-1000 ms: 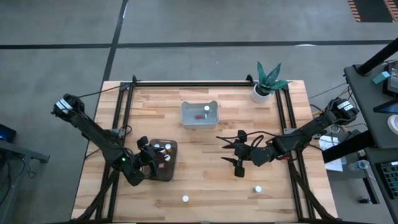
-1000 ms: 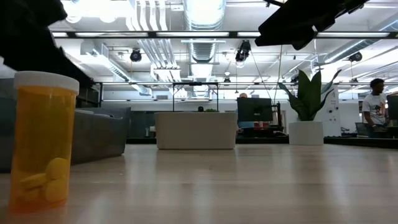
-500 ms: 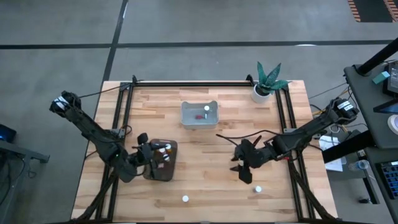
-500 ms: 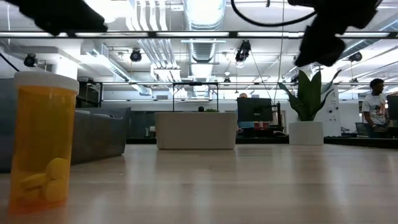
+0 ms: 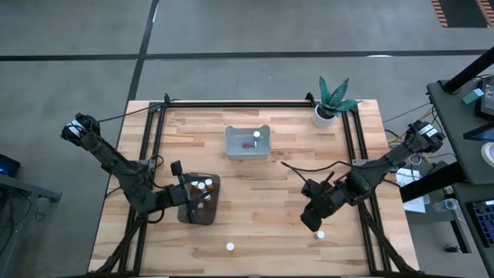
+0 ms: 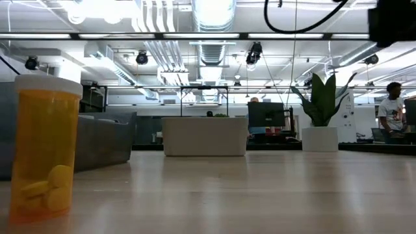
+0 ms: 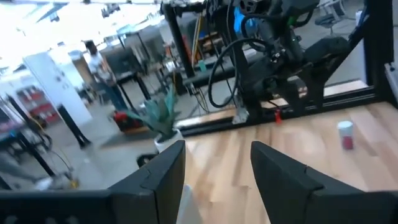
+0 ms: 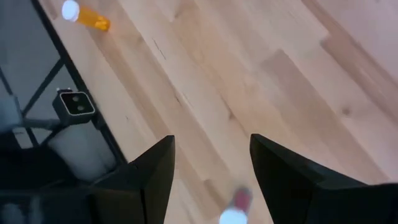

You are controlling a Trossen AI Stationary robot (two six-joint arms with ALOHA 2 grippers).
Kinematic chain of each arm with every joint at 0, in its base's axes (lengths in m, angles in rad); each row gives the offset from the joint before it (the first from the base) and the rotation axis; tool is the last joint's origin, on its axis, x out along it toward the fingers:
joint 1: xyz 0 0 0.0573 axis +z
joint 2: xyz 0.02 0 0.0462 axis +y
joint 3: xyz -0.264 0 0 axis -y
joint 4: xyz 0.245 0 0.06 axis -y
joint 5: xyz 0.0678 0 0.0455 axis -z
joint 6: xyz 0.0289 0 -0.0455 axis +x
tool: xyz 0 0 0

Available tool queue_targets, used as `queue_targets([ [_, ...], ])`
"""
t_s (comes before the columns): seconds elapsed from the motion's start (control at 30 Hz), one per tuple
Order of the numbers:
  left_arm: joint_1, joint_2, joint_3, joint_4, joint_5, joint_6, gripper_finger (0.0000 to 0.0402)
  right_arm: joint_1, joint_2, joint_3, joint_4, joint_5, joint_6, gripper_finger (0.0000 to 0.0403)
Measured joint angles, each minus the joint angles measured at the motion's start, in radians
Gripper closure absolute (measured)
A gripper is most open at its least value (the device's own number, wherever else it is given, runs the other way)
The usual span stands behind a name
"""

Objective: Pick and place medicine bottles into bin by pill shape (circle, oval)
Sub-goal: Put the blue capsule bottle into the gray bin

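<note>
My right gripper is open and hovers just far of a small white-capped bottle standing on the table near its near right edge. In the right wrist view this bottle shows between my fingers, untouched. A second bottle, amber with yellow oval pills, stands at the near edge. My left gripper is open and empty at the dark bin, which holds several white-capped bottles. The clear bin holds a bottle.
A white pot with a green plant stands at the far right corner. Black frame rails run along the table's left, right and far sides. A small camera sits at the near edge. Bare wood lies between the bins and the near edge.
My right gripper has gone toward the table's near edge and a little right, turning as it went, and now stands close by the near-right bottle. My left arm's elbow has drawn toward the table's left edge while its gripper stays at the dark bin.
</note>
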State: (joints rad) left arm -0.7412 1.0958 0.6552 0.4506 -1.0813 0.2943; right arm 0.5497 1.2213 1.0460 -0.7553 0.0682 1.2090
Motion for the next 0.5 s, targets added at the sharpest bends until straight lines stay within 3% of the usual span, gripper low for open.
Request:
queue_targets([
  [0.2, 0.032, 0.0, 0.001, 0.125, 0.001, 0.159, 0.0235, 0.018, 0.007, 0.078, -0.132, -0.007, 0.208, 0.0202],
  [0.5, 0.087, 0.0, 0.0, 0.143, 0.002, 0.214, 0.0235, 0.077, 0.133, 0.172, -0.19, -0.098, 0.383, 0.0202],
])
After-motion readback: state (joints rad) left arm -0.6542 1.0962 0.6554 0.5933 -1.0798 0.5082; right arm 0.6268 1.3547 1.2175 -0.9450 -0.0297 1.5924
